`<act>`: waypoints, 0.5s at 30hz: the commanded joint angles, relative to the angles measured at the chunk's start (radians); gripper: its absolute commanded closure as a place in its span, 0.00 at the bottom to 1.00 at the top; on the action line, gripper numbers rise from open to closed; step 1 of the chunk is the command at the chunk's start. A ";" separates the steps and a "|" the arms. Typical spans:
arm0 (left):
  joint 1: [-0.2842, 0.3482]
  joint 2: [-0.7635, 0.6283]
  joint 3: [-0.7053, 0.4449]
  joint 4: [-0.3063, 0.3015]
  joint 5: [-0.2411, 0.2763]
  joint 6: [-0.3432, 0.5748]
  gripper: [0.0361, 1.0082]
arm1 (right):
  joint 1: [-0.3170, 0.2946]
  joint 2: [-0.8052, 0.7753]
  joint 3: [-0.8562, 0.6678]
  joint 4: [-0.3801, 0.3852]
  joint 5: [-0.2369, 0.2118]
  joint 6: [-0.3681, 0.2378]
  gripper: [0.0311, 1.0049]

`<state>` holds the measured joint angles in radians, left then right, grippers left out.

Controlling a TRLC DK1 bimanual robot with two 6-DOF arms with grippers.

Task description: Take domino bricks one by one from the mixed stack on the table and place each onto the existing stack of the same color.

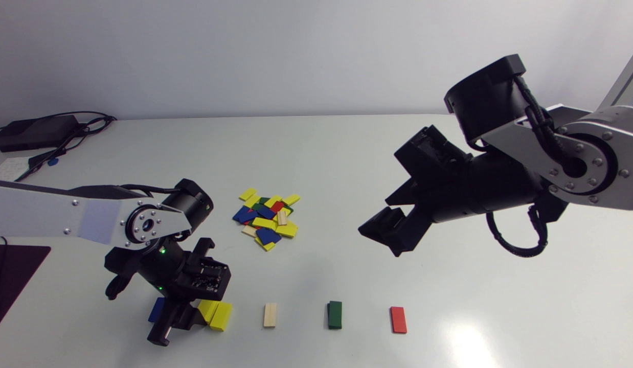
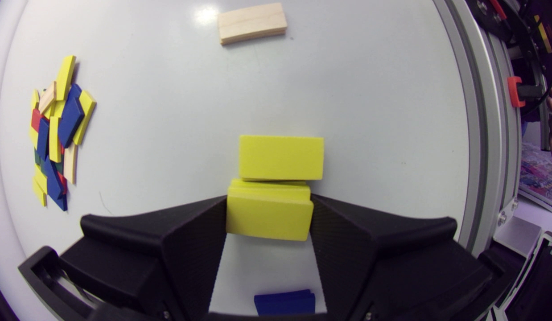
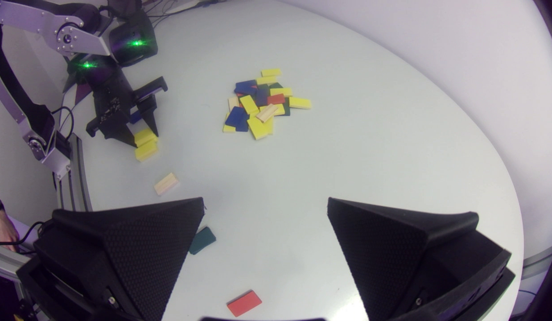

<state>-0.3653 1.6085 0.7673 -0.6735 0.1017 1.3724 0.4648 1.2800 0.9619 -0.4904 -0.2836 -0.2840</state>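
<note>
My left gripper points down at the table's front left, shut on a yellow brick with a finger on each short side. That brick sits on another yellow one with a slight offset. A further yellow brick lies just to the right. A blue brick lies behind the fingers. The mixed pile is mid-table. My right gripper hangs open and empty above the table, right of the pile.
Along the front lie a natural wood brick, a green brick and a red brick. A black box with cables sits at the back left. A dark mat lies at the left edge.
</note>
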 commanded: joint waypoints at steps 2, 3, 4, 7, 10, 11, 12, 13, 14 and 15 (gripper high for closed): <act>-0.011 0.004 0.023 -0.012 0.004 0.019 0.60 | 0.000 0.013 -0.011 0.009 0.003 0.011 0.04; -0.011 0.004 0.023 -0.012 0.004 0.019 0.59 | -0.002 0.013 -0.011 0.009 0.003 0.011 0.04; -0.009 0.002 0.023 -0.014 0.004 0.019 0.53 | 0.000 0.012 -0.012 0.009 0.003 0.011 0.04; -0.009 0.001 0.021 -0.015 0.004 0.019 0.26 | 0.000 0.009 -0.015 0.009 0.003 0.011 0.04; -0.009 0.001 0.021 -0.018 0.004 0.019 0.09 | -0.002 0.005 -0.017 0.009 0.003 0.011 0.04; -0.009 0.001 0.020 -0.018 0.004 0.019 0.08 | 0.000 0.004 -0.015 0.009 0.003 0.011 0.04; -0.009 0.001 0.021 -0.018 0.004 0.019 0.05 | 0.000 0.004 -0.015 0.009 0.003 0.011 0.04; -0.009 0.001 0.020 -0.018 0.004 0.019 0.02 | -0.002 0.004 -0.014 0.009 0.003 0.012 0.04; -0.009 0.001 0.020 -0.018 0.004 0.019 0.02 | 0.000 0.004 -0.014 0.009 0.003 0.012 0.04; -0.009 0.001 0.018 -0.018 0.004 0.019 0.02 | 0.000 0.004 -0.014 0.009 0.003 0.014 0.04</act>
<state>-0.3687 1.6085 0.7689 -0.6769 0.1013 1.3724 0.4648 1.2800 0.9619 -0.4904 -0.2836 -0.2840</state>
